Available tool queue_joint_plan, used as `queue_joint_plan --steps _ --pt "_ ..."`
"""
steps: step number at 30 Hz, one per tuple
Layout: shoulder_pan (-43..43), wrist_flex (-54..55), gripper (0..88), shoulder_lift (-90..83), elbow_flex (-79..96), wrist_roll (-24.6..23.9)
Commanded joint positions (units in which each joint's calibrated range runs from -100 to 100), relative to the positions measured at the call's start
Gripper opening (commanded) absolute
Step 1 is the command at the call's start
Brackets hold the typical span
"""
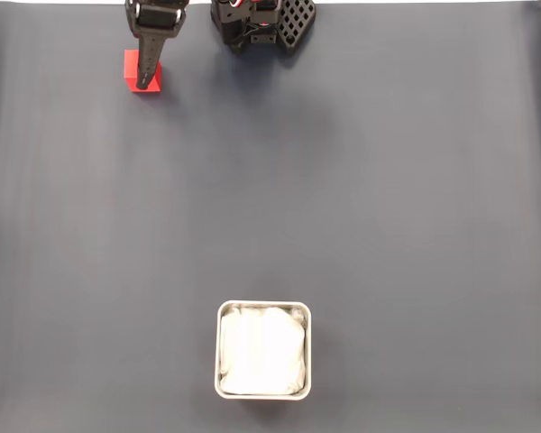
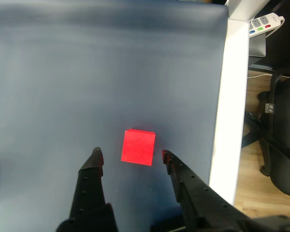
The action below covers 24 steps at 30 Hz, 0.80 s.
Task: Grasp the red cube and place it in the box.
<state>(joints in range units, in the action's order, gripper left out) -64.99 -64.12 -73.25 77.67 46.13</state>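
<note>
One red cube (image 2: 138,147) | end effector (image 2: 130,155) spread, straddling it | no readable writing

The small bright red cube (image 2: 138,147) has plain matt faces. The square light-grey metal box (image 1: 263,306) shows a dull sheen at its rim and holds a white, soft, wrinkled lining (image 1: 262,351). The dark grey counter (image 1: 388,198) looks smooth and matt. The black tool (image 2: 130,157) looks like matt plastic.

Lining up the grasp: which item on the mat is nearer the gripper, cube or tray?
The small red cube, lying just beyond the open gripper; the grey metal tray sits at the mat's opposite end.
</note>
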Motion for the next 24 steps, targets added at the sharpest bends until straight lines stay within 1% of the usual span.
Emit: queue_joint_plan --steps 1,24 --pt "-0.92 1.83 29.3 -0.49 0.07 0.59" --pt "-1.56 6.91 29.5 0.81 3.99 1.32"
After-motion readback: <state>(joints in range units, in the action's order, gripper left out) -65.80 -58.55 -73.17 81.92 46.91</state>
